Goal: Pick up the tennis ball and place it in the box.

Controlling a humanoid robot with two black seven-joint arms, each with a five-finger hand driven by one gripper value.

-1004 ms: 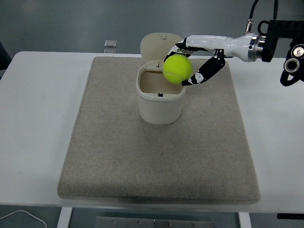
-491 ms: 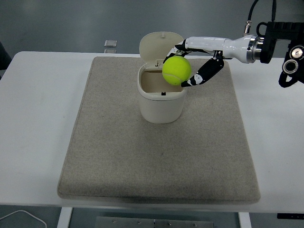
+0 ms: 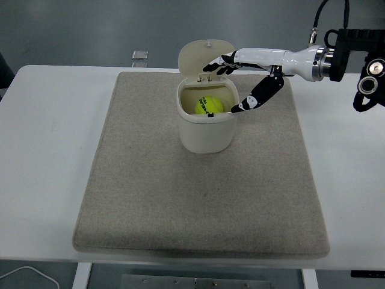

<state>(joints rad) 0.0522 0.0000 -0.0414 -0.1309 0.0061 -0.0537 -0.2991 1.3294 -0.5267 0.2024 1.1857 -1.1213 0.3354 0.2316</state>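
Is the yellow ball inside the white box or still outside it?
Inside. The tennis ball sits down below the rim of the box, whose lid is flipped up. The right robot hand is open beside it, holding nothing.

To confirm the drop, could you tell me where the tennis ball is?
The tennis ball lies inside the open box on the mat, just left of the right hand.

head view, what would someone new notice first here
The bright yellow tennis ball lying inside the cream box, whose lid stands open behind it, at the far middle of the grey mat. Next, the right hand hovering just above the box's right rim, fingers spread and holding nothing.
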